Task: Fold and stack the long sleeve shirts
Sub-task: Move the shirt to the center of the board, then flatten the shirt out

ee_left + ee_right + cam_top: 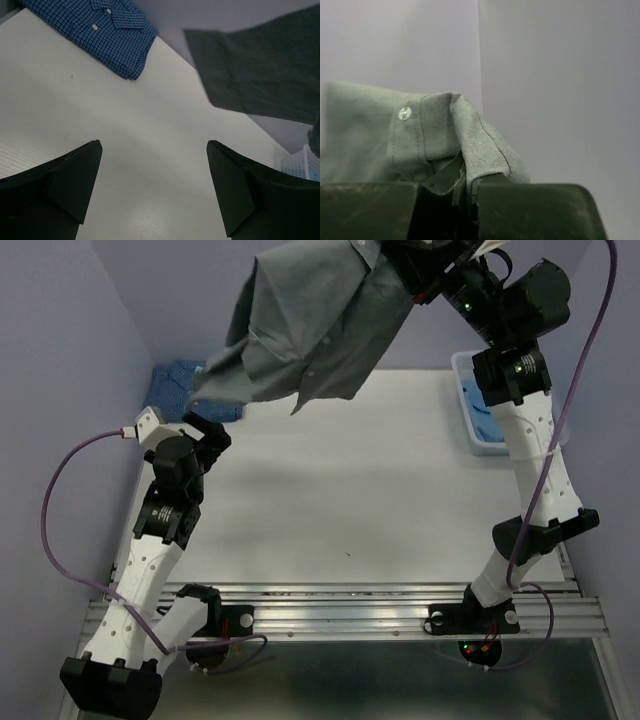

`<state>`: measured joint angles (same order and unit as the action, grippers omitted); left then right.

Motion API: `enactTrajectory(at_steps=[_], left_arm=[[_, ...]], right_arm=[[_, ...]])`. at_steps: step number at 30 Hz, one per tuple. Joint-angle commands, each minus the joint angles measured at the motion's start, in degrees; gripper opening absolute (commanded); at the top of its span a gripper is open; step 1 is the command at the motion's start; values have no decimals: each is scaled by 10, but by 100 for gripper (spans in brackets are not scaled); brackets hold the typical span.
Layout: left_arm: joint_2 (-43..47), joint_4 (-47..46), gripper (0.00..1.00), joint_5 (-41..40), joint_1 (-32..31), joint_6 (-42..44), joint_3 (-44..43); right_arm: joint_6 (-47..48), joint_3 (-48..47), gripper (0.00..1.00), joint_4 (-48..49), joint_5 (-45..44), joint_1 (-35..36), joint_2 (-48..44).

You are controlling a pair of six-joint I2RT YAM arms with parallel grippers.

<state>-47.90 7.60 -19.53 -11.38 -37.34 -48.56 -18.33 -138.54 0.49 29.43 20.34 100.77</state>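
Observation:
My right gripper (415, 285) is raised high at the top of the view and shut on the grey shirt (310, 330), which hangs from it over the table's far left. In the right wrist view the jaws pinch the grey shirt's (445, 135) collar edge by a button. My left gripper (205, 425) is open and empty at the left, just under the shirt's lower edge. Its view shows the hanging grey cloth (260, 75) ahead. A dark blue checked shirt (180, 380) lies folded at the far left corner and shows in the left wrist view (105, 30). The pale blue shirt (478, 405) lies in the basket.
A white lattice basket (478, 445) stands at the far right edge of the table (350, 500); its corner shows in the left wrist view (302, 160). Purple walls close in the left and far sides.

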Motion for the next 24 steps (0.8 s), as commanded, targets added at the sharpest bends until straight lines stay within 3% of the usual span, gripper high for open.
enactTrajectory(at_steps=[1, 2, 3, 4, 6, 8, 12, 18, 24], left_arm=[[29, 7, 99, -20, 2, -7, -2], [39, 27, 99, -36, 2, -11, -2], [44, 40, 99, -44, 2, -15, -3], [48, 54, 99, -53, 2, -20, -4], [60, 106, 99, -81, 2, -37, -10], [66, 138, 99, -97, 2, -46, -15], [78, 197, 99, -95, 2, -63, -11], [62, 210, 99, -62, 3, -86, 7], [14, 153, 99, 61, 2, -82, 63]], right_arm=[[11, 151, 1, 14, -114, -7, -72], [43, 203, 3, 0, -161, -7, -93], [67, 257, 13, -3, -210, -7, -114], [84, 359, 52, -9, -302, -7, -130], [103, 442, 100, -57, -402, -7, -157], [98, 515, 100, -120, -525, -7, -157], [50, 574, 100, -209, -605, -7, -169], [14, 637, 100, -273, -591, -7, -212], [-64, 730, 100, -319, -445, 28, -254]])
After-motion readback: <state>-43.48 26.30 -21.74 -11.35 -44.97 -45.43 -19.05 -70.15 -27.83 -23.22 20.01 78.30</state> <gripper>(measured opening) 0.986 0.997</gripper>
